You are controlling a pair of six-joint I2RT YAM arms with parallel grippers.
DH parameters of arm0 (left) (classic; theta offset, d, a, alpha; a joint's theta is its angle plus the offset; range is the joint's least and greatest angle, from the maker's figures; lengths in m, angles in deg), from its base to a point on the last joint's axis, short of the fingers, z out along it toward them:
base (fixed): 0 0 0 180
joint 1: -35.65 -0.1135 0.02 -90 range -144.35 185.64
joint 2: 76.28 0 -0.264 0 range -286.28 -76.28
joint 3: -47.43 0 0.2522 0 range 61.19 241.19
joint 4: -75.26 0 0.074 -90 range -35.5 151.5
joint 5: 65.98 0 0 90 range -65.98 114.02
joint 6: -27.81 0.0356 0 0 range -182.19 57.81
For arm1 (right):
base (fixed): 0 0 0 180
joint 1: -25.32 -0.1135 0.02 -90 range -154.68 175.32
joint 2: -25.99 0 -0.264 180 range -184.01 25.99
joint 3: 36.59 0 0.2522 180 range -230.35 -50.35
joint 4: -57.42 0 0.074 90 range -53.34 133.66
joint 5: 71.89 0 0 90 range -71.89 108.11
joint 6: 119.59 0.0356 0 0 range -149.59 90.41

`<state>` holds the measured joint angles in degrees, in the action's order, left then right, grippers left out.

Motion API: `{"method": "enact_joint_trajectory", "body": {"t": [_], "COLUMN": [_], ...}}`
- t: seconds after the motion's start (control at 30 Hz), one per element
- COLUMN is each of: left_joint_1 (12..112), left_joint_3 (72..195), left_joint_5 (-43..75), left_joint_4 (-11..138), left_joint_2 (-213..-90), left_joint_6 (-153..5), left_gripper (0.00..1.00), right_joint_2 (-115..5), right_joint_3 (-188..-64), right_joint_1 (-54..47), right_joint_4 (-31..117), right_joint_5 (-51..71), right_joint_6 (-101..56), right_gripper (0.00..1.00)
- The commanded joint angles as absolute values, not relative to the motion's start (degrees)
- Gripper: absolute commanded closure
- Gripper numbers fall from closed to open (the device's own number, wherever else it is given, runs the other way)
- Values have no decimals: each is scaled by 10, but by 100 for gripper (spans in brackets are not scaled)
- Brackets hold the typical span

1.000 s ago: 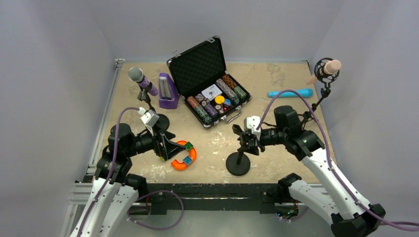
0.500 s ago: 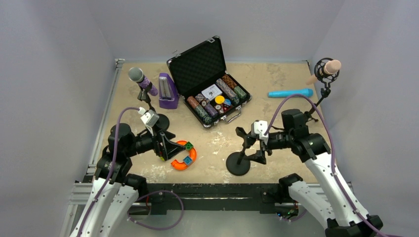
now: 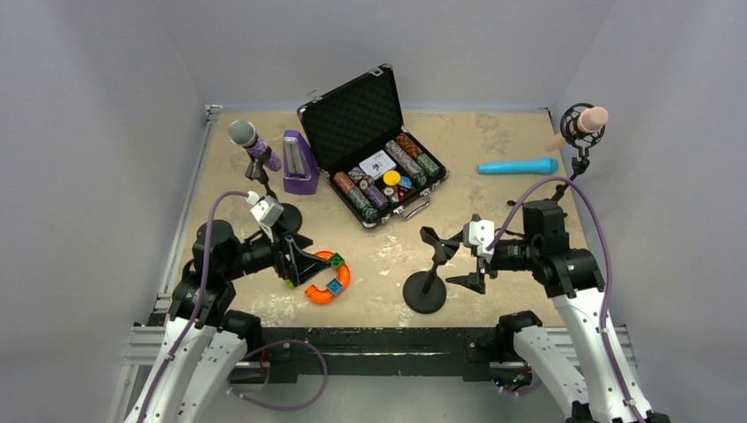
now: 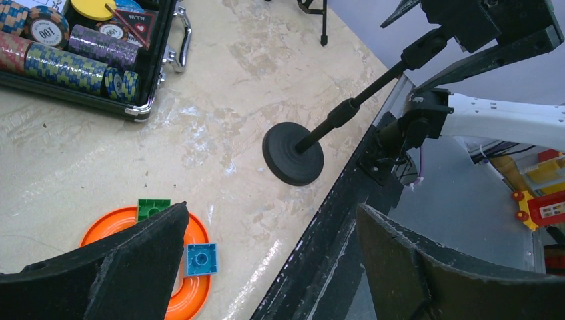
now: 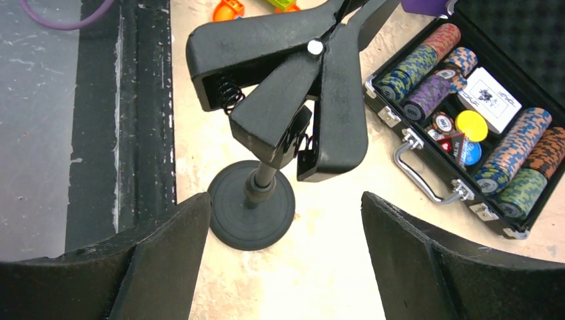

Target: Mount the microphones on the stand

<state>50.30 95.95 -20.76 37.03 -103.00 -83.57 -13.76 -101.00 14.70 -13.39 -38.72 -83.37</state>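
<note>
In the top view, the purple microphone (image 3: 253, 141), silver mesh head up, is sitting tilted in the left stand (image 3: 286, 216), just beside a purple metronome-shaped box (image 3: 299, 163). The pink microphone (image 3: 592, 117) is sitting in the ring mount of the right stand (image 3: 577, 172) at the far right edge of the counter (image 3: 502, 132). The cyan-blue microphone (image 3: 518, 166) is lying flat on the counter near that stand. An open poker chip case (image 3: 370, 150) is resting mid-counter. The clip stand (image 3: 425, 286) is standing near the front edge. The right end effector (image 3: 467, 253) is hanging just to its right, released with jaws spread and apart from the stand. The left end effector (image 3: 304, 256) is hovering beside an orange ring toy (image 3: 328, 278), also released.

In the left wrist view, the left end effector (image 4: 266, 267) is showing its two fingers standing wide apart. The orange ring toy (image 4: 100, 230), carrying a blue block (image 4: 200, 259) and a green block (image 4: 152, 208), is lying by the left finger. The clip stand (image 4: 293, 153) is standing ahead, near the counter's edge, with the poker chip case (image 4: 80, 60) beyond.

In the right wrist view, the right end effector (image 5: 286, 267) is gaping wide. The clip stand (image 5: 252, 207) is rising ahead between the fingers, touching neither of them. The poker chip case (image 5: 466, 120) is lying to the right.
</note>
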Motion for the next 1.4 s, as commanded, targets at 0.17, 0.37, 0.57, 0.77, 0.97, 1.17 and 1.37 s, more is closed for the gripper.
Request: {"method": "enact_joint_trajectory", "body": {"t": [0.17,0.37,0.57,0.77,0.97,1.17,1.37], "left_joint_1": [505,505,505,505,505,505,504], "left_joint_3": [955,955,955,955,955,955,955], "left_joint_5": [-219,-221,-220,-220,-219,-219,-219], "left_joint_4": [394,394,394,394,394,394,395], "left_joint_2": [-1026,-1026,-1026,-1027,-1027,-1028,-1029], "left_joint_6": [-828,-828,-828,-829,-829,-829,-829], "left_gripper": [1,1,1,1,1,1,1], "right_joint_2": [-117,-90,-79,-81,-85,-102,-128], "right_joint_3": [-1021,-1001,-982,-971,-957,-950,-948], "right_joint_1": [190,222,237,246,267,295,319], "right_joint_4": [-171,-175,-166,-146,-117,-106,-105], "right_joint_5": [-395,-408,-404,-396,-399,-422,-453], "right_joint_6": [-876,-883,-876,-873,-862,-867,-881], "right_gripper": [14,14,14,14,14,13,13]}}
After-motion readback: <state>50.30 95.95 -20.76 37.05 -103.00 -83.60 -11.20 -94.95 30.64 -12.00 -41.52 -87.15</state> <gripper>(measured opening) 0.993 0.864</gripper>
